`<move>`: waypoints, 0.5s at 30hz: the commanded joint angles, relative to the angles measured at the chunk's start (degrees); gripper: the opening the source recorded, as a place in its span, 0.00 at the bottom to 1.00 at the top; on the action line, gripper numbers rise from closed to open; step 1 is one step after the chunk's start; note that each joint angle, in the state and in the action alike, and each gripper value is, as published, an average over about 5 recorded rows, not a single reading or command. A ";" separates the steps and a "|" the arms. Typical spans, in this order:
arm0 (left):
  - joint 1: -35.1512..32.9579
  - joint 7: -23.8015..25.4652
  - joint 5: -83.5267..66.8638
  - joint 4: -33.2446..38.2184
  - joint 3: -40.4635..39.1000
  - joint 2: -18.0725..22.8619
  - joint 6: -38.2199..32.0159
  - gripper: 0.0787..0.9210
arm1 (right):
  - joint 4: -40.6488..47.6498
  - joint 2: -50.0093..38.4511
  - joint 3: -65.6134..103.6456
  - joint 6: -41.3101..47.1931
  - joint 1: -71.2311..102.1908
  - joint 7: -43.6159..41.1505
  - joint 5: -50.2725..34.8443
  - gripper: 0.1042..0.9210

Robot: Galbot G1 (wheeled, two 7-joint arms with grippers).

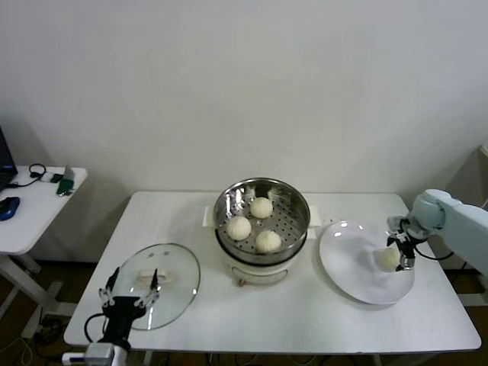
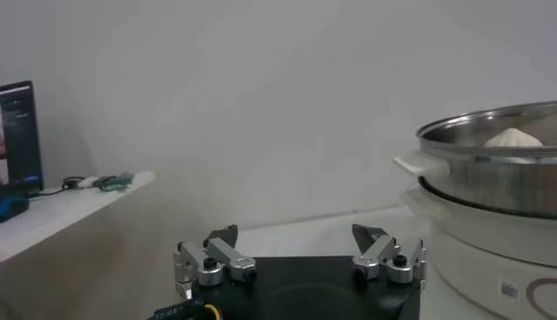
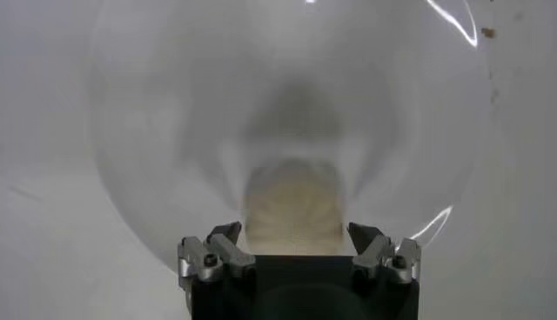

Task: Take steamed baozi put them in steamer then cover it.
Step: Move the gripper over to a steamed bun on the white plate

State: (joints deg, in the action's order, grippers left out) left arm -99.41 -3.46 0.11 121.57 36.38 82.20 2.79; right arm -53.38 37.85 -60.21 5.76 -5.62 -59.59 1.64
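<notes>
Reaching at the frame's right, our right hand [image 1: 400, 252], fingers spread around the last bun [image 1: 388, 259] on the plate [image 1: 351, 267], should close gently before lifting toward the steamer [image 1: 261, 217].

The right arm reaches in from the right side, white and bent at the wrist, its tool [image 1: 399, 252] pointing downward with fingers spread apart. The left arm sits low at the front left, its tool [image 1: 131, 293] pointing forward and slightly up, fingers [image 2: 218, 252] also spread wide.
</notes>
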 commanded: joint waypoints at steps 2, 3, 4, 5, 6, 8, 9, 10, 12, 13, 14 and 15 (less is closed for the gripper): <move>-0.10 -0.04 0.17 -0.02 -0.02 0.10 -0.03 0.88 | 2.86 1.09 2.40 -0.49 2.29 -0.72 1.70 0.88; -0.10 -0.04 0.18 0.00 -0.02 0.09 -0.03 0.88 | 2.92 1.14 2.40 -0.56 2.25 -0.90 1.68 0.88; -0.10 -0.05 0.18 0.01 -0.01 0.09 -0.03 0.88 | 3.03 1.19 2.41 -0.70 2.20 -1.02 1.66 0.87; -0.09 -0.14 0.18 0.03 0.00 0.09 0.02 0.88 | 3.15 1.24 2.41 -0.83 2.14 -1.11 1.56 0.86; -0.06 -0.23 0.18 0.04 0.01 0.09 0.06 0.88 | 3.24 1.26 2.41 -0.93 2.08 -1.16 1.41 0.85; 0.14 -0.42 0.07 0.04 0.19 0.13 0.23 0.88 | 3.36 1.27 2.43 -1.15 1.96 -1.26 1.01 0.81; 0.30 -0.51 -0.03 0.04 0.34 0.15 0.33 0.88 | 3.39 1.26 2.43 -1.19 1.90 -1.31 0.78 0.80; 0.48 -0.55 -0.15 0.03 0.51 0.13 0.41 0.88 | 3.43 1.28 2.45 -1.23 1.86 -1.38 0.60 0.78; 0.78 -0.60 -0.36 0.04 0.83 0.04 0.54 0.88 | 3.61 1.40 2.48 -1.33 1.76 -1.54 0.29 0.76; 0.82 -0.61 -0.41 0.07 0.91 0.00 0.56 0.88 | 3.72 1.49 2.52 -1.32 1.72 -1.57 0.14 0.75; 0.82 -0.62 -0.43 0.09 0.97 -0.02 0.57 0.88 | 3.81 1.58 2.54 -1.27 1.65 -1.58 -0.15 0.74; 0.78 -0.62 -0.43 0.11 0.99 0.00 0.55 0.88 | 3.91 1.68 2.56 -1.22 1.56 -1.55 -0.52 0.74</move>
State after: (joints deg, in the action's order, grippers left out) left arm -98.87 -3.96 -0.09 121.63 36.99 82.32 3.15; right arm -50.41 39.20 -58.23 4.95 -4.51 -60.89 1.86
